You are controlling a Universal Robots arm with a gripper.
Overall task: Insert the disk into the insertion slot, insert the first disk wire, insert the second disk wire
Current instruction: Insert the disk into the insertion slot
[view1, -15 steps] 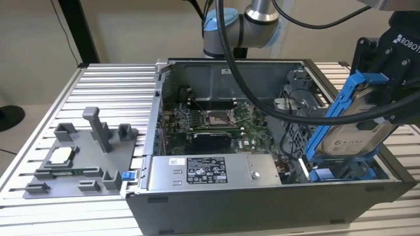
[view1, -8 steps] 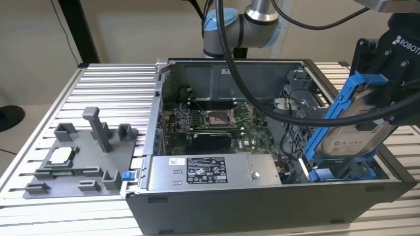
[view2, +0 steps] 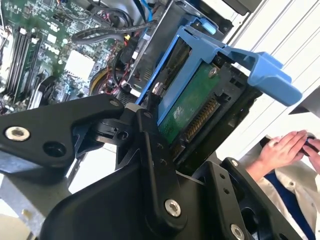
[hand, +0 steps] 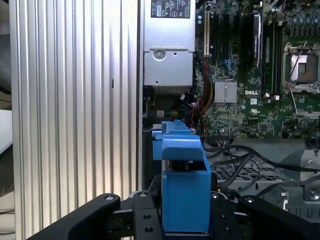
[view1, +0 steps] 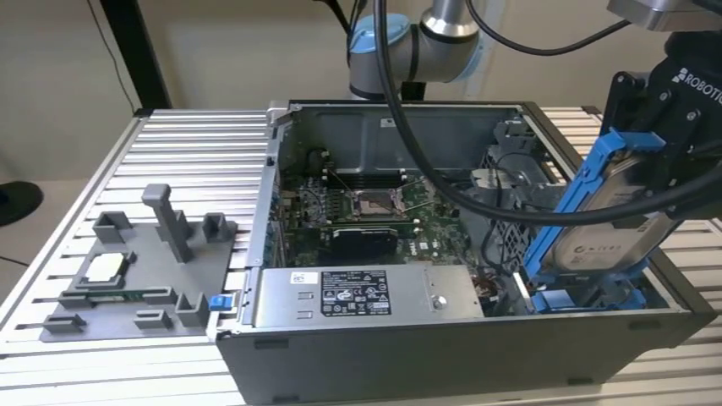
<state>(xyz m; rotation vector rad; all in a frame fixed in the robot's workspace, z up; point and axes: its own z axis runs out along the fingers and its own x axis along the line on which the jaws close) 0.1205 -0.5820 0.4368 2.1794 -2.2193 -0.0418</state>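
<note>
While the grey fixture [view1: 135, 271] is set near the edge of the worktop [view1: 192, 144] at the exterior view's left, the disk [view1: 604, 245] is pinched by the gripper [view1: 650, 157] and held upright over the insertion slot [view1: 587, 298] at a front corner of the case [view1: 451, 355], apparently so that its lower end enters first.

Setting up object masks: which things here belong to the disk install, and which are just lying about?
Job in hand:
- disk in its blue carrier, upright over the case
- gripper, jaws shut on the disk
- insertion slot with blue rails

Lying about:
- power-supply box
- motherboard
- black cables
- grey fixture tray
- person's hands
</note>
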